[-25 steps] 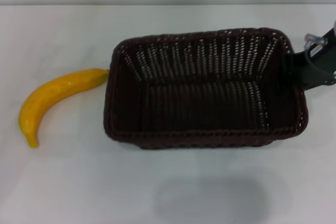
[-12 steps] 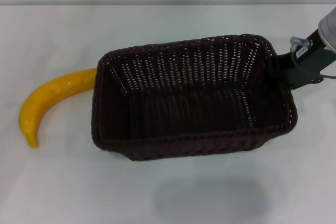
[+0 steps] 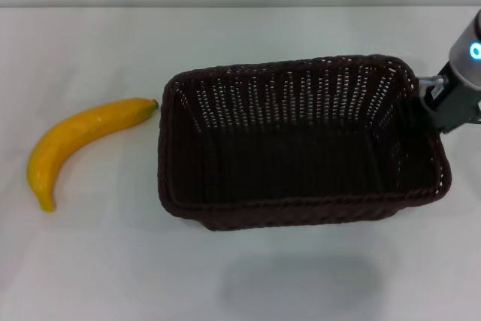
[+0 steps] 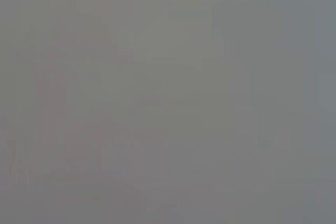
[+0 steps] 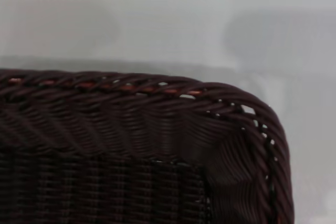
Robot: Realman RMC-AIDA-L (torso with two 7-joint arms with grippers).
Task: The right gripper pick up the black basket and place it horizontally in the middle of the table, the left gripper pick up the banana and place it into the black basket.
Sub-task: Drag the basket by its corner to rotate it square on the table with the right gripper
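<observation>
The black basket (image 3: 301, 140) sat on the white table (image 3: 113, 261), long side running left-right, a bit right of the middle, 1 soft shadow on the bare top toward the near edge. The banana (image 3: 75, 137) lay apart toward the left edge, its dark tip just beside the basket's left wall. The right gripper (image 3: 440, 103) was at the basket's right rim, honestly couldn't tell whether it was gripping. Right wrist view showed only the braided rim corner (image 5: 210, 98)
</observation>
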